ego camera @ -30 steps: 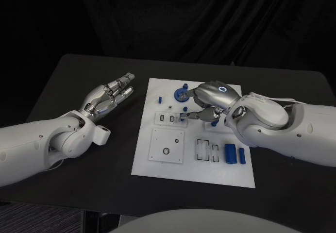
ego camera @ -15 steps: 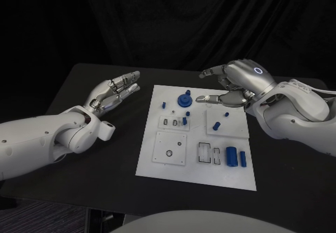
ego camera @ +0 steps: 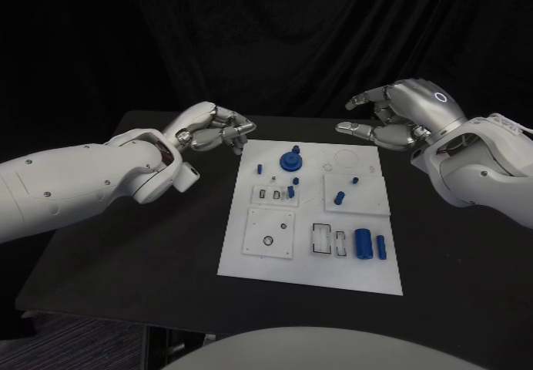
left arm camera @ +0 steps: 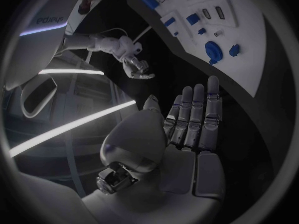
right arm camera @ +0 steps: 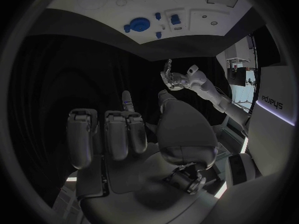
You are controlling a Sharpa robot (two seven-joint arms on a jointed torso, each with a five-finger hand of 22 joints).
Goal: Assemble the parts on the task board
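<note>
The white board (ego camera: 258,254) lies in the middle of the black table (ego camera: 133,254), with bare table on both long sides and along the near edge. Neither hand touches it. The left hand (ego camera: 213,129) hovers just off the board's far left corner, fingers loosely apart and holding nothing; its wrist view shows them stretched out side by side over the dark surface. The right hand (ego camera: 397,116) hangs beyond the far right corner, fingers curved but apart, nothing in them. On the board, a round blue wheel (ego camera: 291,161) stands near the far edge with a small blue peg (ego camera: 259,168) to its left. Two blue cylinders (ego camera: 364,243) lie side by side near the right edge, beside a rectangular slot (ego camera: 321,237). A square plate with a ring (ego camera: 266,231) sits at the near left.
</note>
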